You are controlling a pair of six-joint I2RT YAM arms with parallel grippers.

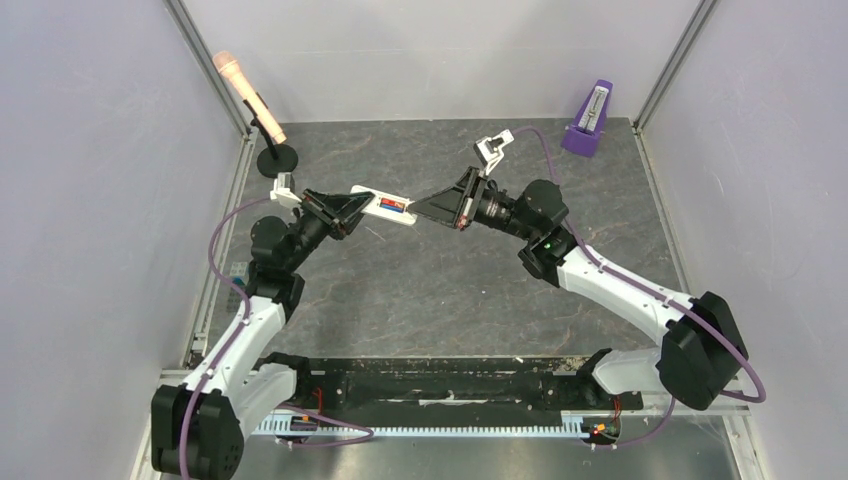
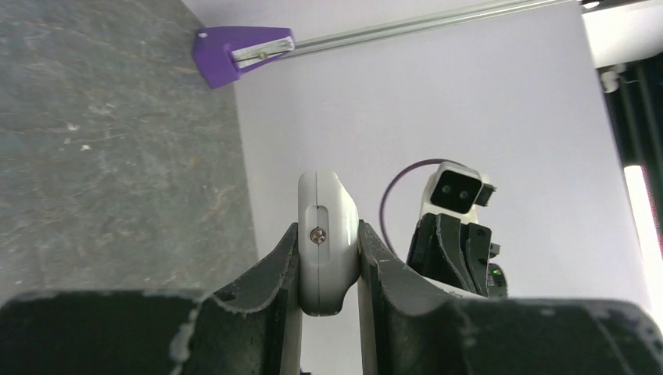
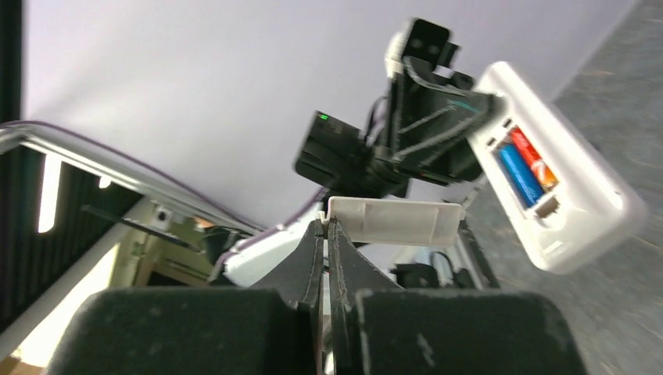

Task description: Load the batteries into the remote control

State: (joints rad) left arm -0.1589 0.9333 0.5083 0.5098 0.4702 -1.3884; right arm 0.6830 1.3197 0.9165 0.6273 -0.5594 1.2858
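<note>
From above: my left gripper (image 1: 358, 206) is clamped on the remote control (image 1: 405, 213), held up at mid-table, both batteries (image 1: 390, 207) lying in its open bay; my right gripper (image 1: 428, 212) faces it, just apart. The metronome (image 1: 590, 118) and microphone (image 1: 245, 88) stand well away. Left wrist: light, hard plastic pinched by its broad faces — likely slippery. Right wrist: my jaws are closed on the thin bay cover (image 3: 391, 221) — it may flex.

Grey mottled table (image 1: 420, 300), pale lilac walls (image 1: 90, 200)
</note>
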